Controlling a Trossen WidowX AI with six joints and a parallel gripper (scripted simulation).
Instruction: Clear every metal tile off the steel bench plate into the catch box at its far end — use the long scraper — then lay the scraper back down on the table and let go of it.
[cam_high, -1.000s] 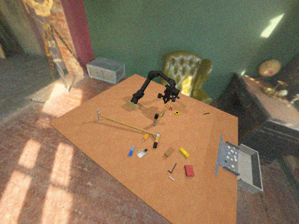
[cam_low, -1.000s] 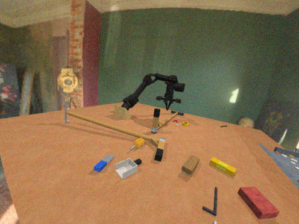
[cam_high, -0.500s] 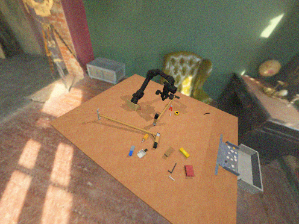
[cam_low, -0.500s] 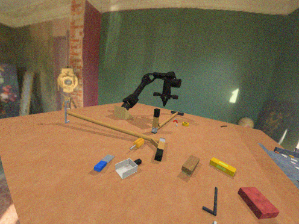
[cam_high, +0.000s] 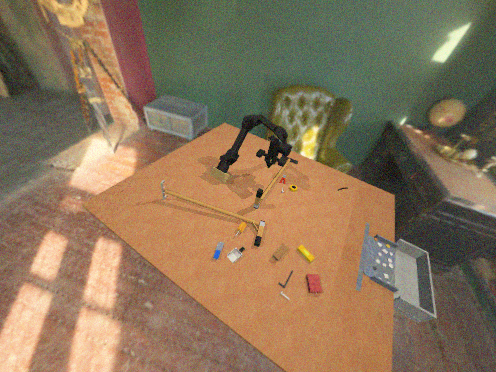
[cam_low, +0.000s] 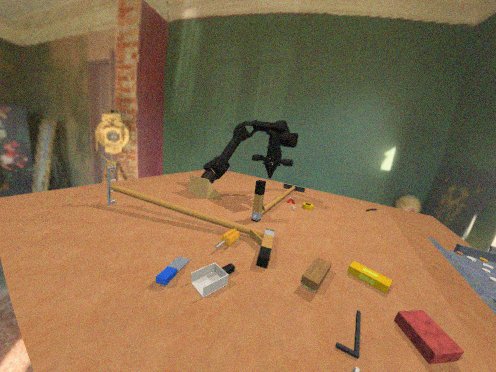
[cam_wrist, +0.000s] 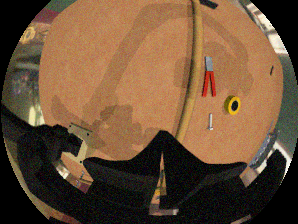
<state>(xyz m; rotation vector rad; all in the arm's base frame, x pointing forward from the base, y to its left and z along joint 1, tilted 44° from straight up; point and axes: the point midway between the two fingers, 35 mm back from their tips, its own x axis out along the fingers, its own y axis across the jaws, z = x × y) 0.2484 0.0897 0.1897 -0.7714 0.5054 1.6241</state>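
A long tool with a wooden pole has an upright metal blade at its left end and a black-tipped crosswise grip at the other. A shorter pole tool has a dark flat head at its far end and an upright black-topped grip. My gripper is shut and empty, above the table near the shorter tool's pole. The steel plate lies at the right edge, with several pale tiles on it. The catch box adjoins its far end.
Red-handled pliers and a yellow tape roll lie near the shorter tool. A blue-handled tool, white tray, wooden block, yellow bar, black hex key and red block lie nearer the front.
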